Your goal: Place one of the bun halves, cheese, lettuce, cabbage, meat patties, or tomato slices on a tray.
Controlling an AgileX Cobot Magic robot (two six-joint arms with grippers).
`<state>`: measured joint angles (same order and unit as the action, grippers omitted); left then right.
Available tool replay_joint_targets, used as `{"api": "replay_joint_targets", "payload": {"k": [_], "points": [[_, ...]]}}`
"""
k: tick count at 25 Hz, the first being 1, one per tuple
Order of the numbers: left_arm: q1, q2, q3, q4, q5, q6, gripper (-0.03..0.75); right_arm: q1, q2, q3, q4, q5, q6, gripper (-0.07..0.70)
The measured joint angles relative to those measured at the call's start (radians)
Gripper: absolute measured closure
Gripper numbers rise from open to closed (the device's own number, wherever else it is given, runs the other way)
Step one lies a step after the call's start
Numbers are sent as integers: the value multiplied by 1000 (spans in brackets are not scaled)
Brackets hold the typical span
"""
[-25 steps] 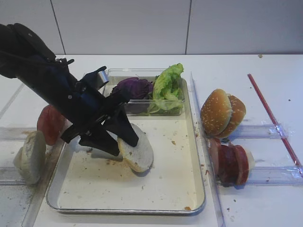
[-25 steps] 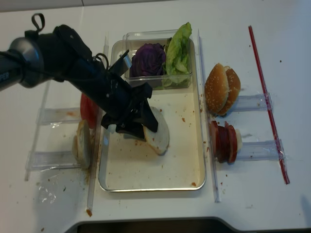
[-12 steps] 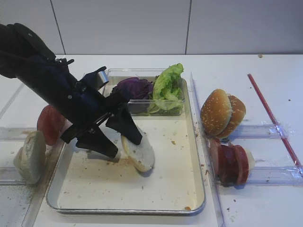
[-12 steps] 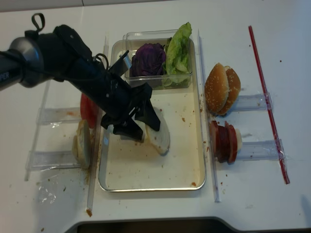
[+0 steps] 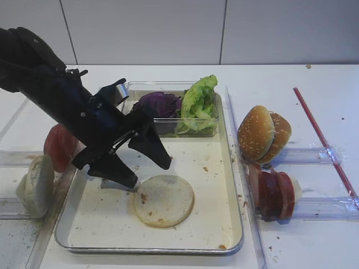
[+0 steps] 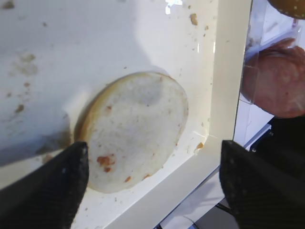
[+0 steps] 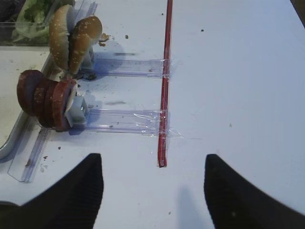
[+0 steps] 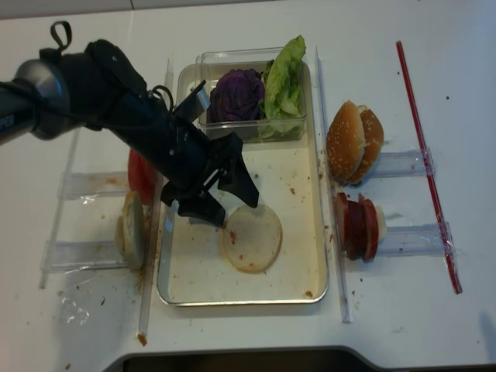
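A pale bun half (image 5: pixel 164 200) (image 8: pixel 252 238) (image 6: pixel 136 129) lies flat on the floor of the metal tray (image 5: pixel 151 250) (image 8: pixel 240 301) (image 6: pixel 228 95). My left gripper (image 5: pixel 147 172) (image 8: pixel 232 211) (image 6: pixel 152 157) hovers just above its back edge, open and empty. My right gripper (image 7: pixel 153 162) is open over bare white table, right of the meat patties (image 7: pixel 45 98) (image 5: pixel 272 193) (image 8: pixel 356 226). Lettuce (image 5: pixel 199 101) (image 8: pixel 287 77) and purple cabbage (image 5: pixel 160 103) (image 8: pixel 236 93) sit in a clear box at the tray's far end. A tomato slice (image 5: pixel 59 147) (image 8: pixel 139 174) stands left of the tray.
Sesame buns (image 5: pixel 263 134) (image 7: pixel 74 38) (image 8: pixel 354 142) stand on edge in a clear rack right of the tray. Another pale bun half (image 5: pixel 36 185) (image 8: pixel 132 230) stands in a left rack. A red strip (image 5: pixel 322 140) (image 7: pixel 165 71) (image 8: pixel 426 155) runs along the right side.
My left gripper has opened wide and let go of the bun half, which dropped from tilted on edge to flat on the tray floor.
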<state>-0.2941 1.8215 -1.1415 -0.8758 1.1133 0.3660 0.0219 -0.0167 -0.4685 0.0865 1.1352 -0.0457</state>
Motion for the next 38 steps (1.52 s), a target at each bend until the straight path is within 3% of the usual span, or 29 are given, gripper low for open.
{"api": "replay_joint_targets", "payload": {"k": [5,10,15,23,38], "points": [[0,0,-40,32,6,-40,169,0,0,0,0,0,0,134],[0,0,-113,138,64,-138,169,0,0,0,0,0,0,134],[-8,0,-205,233,84,-212,169,0,0,0,0,0,-2,134],[-77,-10,-348,419,97,-395,171,0,0,0,0,0,-4,134],[-91,-118,-361,707,112,-479,202,0,0,0,0,0,-4,134]]}}
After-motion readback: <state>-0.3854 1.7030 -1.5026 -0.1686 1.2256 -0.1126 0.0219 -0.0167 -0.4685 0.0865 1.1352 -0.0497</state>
